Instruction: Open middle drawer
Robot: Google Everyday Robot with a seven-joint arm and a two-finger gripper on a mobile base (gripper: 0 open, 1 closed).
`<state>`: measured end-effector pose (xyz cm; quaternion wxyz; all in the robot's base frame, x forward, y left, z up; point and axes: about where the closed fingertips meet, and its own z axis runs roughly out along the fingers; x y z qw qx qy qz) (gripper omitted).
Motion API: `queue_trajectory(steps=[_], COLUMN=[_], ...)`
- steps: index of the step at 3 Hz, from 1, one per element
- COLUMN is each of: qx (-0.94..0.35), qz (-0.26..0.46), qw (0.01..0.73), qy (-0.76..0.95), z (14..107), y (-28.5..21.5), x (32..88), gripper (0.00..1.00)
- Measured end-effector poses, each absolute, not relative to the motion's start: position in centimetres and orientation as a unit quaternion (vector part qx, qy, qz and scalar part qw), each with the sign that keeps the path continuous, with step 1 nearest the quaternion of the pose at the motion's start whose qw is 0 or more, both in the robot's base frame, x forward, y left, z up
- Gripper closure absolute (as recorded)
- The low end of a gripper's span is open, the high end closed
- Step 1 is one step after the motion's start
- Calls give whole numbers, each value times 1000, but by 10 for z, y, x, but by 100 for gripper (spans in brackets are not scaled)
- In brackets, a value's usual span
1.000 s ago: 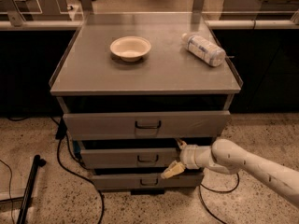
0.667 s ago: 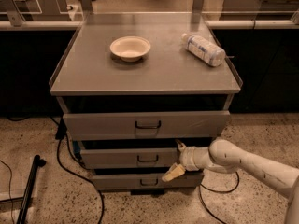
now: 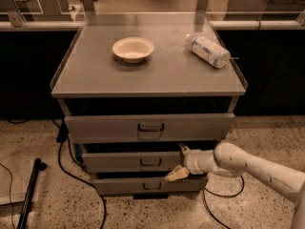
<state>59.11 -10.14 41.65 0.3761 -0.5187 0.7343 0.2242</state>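
The middle drawer (image 3: pixel 128 161) is a grey metal front with a small dark loop handle (image 3: pixel 151 162), between a wider drawer above and a narrower one below. My gripper (image 3: pixel 179 162) is at the right end of the middle drawer's front, to the right of its handle. It is open, with one pale finger (image 3: pixel 183 150) at the drawer's top edge and the other (image 3: pixel 176 174) at its bottom edge. My white arm (image 3: pixel 248 167) reaches in from the lower right.
The top drawer (image 3: pixel 95 127) juts out furthest, and the bottom drawer (image 3: pixel 119 185) sits lowest. On the cabinet top (image 3: pixel 167 75) are a paper bowl (image 3: pixel 133 48) and a lying bottle (image 3: pixel 208 50). Black cables (image 3: pixel 78 175) and a dark pole (image 3: pixel 29 194) lie on the floor to the left.
My arm has shifted very slightly downward. The gripper stays at the right end of the middle drawer and the drawers have not visibly moved.
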Motion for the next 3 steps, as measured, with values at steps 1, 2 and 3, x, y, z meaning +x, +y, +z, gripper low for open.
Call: queue_trajectory(steps=[1, 2, 3], qx=[-519, -519, -519], qz=[224, 224, 224], qw=[376, 376, 376], qy=[734, 734, 734], z=[417, 423, 432], y=[-101, -101, -104], x=[591, 591, 591], gripper=[42, 64, 88])
